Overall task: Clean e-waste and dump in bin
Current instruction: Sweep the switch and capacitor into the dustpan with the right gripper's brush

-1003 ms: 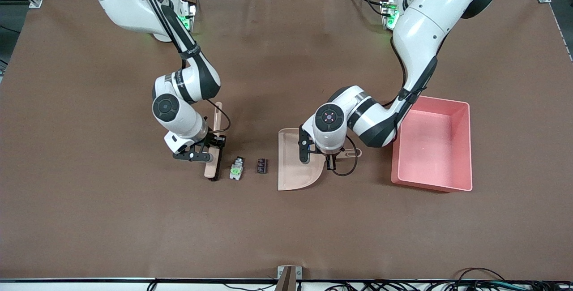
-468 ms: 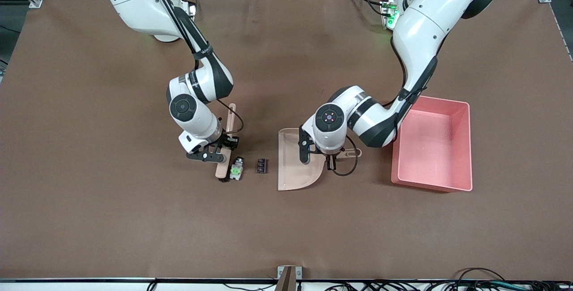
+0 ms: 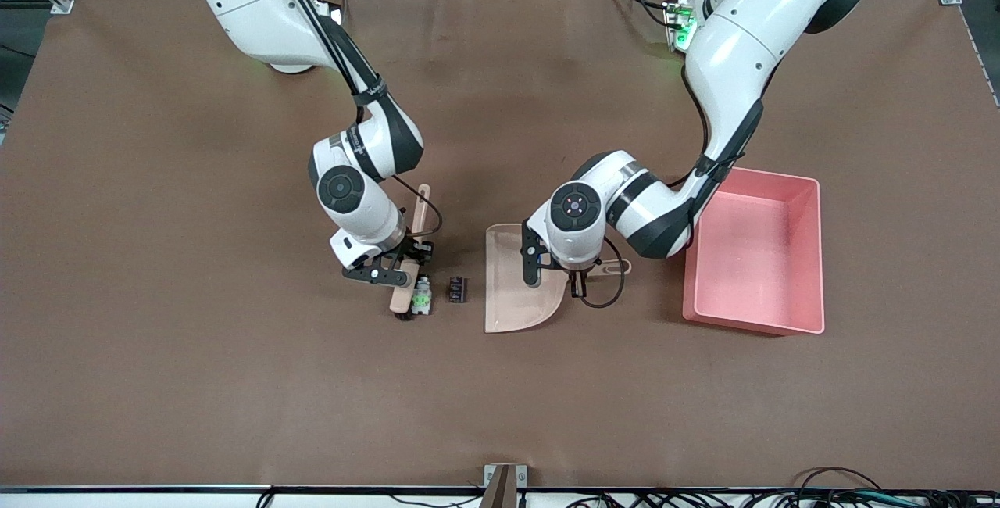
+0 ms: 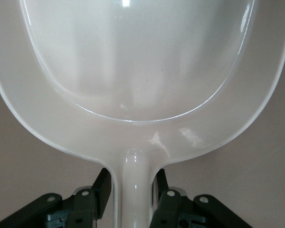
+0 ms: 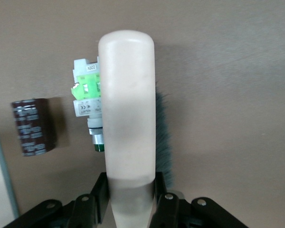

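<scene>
Right gripper point(image 3: 394, 272): pressed tight on the beige plastic hand brush point(image 3: 412, 252), low over the brown table mat point(image 3: 156, 258), dark bristles touching the grey-white electronic part with green patch point(image 3: 422, 296). Black ribbed block part point(image 3: 458, 289): just beside the first, between it and the dustpan's open edge, nearer the left arm's end. Both parts look light, rigid and easily scattered; best pushed by the bristles, not pinched. Left gripper point(image 3: 556, 277): closing around the handle of the flat beige plastic dustpan point(image 3: 516, 293), which rests on the mat. Rectangular pink plastic bin point(image 3: 754, 250): beside the dustpan, toward the left arm's end; nothing visible inside.
</scene>
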`<control>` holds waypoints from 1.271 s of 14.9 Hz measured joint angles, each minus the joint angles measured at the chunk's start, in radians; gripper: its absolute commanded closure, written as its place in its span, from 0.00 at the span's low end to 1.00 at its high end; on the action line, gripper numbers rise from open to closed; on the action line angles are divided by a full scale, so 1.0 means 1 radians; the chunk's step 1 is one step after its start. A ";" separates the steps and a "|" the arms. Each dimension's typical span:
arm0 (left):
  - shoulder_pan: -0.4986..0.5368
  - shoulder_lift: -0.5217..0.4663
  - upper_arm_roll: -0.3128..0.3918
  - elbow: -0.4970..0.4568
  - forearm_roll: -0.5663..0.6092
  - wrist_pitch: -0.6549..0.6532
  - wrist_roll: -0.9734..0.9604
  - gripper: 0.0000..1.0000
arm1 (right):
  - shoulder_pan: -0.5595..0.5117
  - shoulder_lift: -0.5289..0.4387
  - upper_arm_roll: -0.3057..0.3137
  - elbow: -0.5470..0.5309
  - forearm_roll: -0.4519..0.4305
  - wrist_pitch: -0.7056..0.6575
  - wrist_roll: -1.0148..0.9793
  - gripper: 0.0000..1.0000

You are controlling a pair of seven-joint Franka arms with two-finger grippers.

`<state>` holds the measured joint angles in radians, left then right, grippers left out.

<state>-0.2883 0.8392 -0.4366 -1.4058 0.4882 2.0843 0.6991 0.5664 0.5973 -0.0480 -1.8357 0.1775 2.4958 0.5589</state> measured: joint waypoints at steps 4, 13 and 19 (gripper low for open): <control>0.000 0.003 0.000 0.002 0.000 0.000 0.000 0.59 | 0.019 0.014 0.006 0.027 0.002 -0.001 0.015 1.00; -0.009 0.006 0.009 0.003 0.001 0.000 -0.024 0.99 | 0.093 0.052 0.014 0.094 0.018 -0.003 0.056 1.00; -0.069 0.002 0.067 0.019 0.001 -0.013 -0.038 1.00 | 0.145 0.076 0.015 0.141 0.018 -0.003 0.069 1.00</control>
<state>-0.3575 0.8409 -0.3698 -1.3863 0.4894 2.0711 0.6615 0.7116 0.6735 -0.0331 -1.6947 0.1954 2.4931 0.6278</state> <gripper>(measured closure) 0.665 0.577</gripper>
